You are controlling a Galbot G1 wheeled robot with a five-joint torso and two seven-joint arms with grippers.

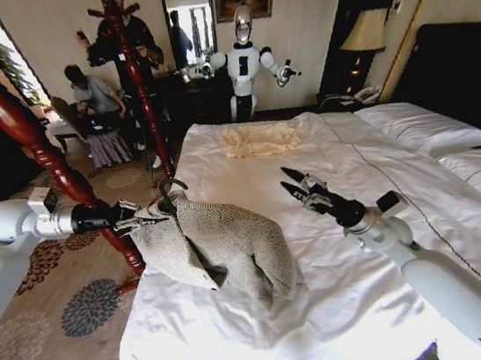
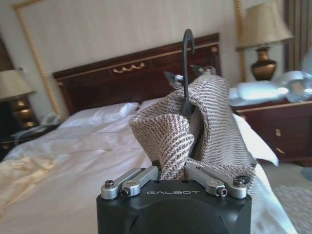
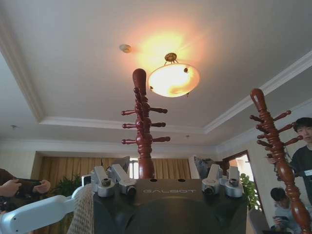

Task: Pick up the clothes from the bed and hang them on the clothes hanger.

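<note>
Left gripper (image 1: 143,218) fingers clamp grey-beige herringbone woven jacket (image 1: 222,244), already on thin black hanger (image 1: 169,189), above white-duvet bed (image 1: 390,240) edge. Right gripper (image 1: 299,188) fingers apart, empty. Step: carrying. Next likely needs hook onto rack.

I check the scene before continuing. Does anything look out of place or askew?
Yes. The jacket droops in a bunch on the black hanger from the left gripper, sagging onto the bed. A cream garment lies crumpled farther up. The right gripper is open.

Rough herringbone-weave jacket (image 1: 222,244), glossy wooden post (image 1: 21,129)
</note>
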